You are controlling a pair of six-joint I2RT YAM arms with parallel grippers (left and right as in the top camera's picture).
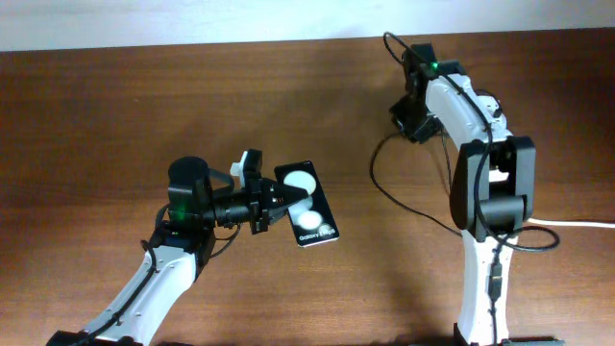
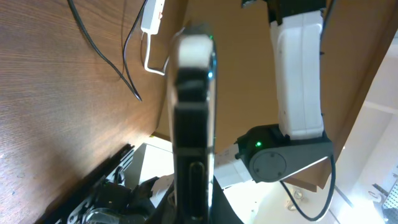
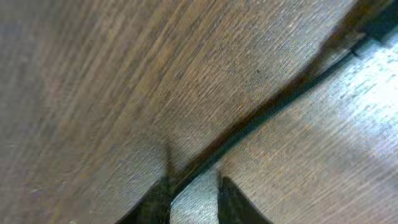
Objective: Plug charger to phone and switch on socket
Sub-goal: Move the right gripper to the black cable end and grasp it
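Observation:
The phone (image 1: 309, 213), a black slab with two white round patches and small lettering, is lifted off the table with my left gripper (image 1: 282, 200) shut on its long side. The left wrist view has the phone (image 2: 191, 118) edge-on, running up the middle. The charger's thin black cable (image 3: 273, 102) crosses the wood diagonally in the right wrist view. It passes just inside the left finger of my right gripper (image 3: 194, 199), whose jaws stand narrowly open, tips down at the table. The plug tip is not visible. The white socket (image 2: 153, 15) lies at the far end in the left wrist view.
The black cable (image 1: 404, 204) loops over the table between the two arms. A thick white cord (image 1: 577, 223) runs off the right edge. The right arm (image 1: 480, 163) stands tall at the right side, bent over the far middle of the table.

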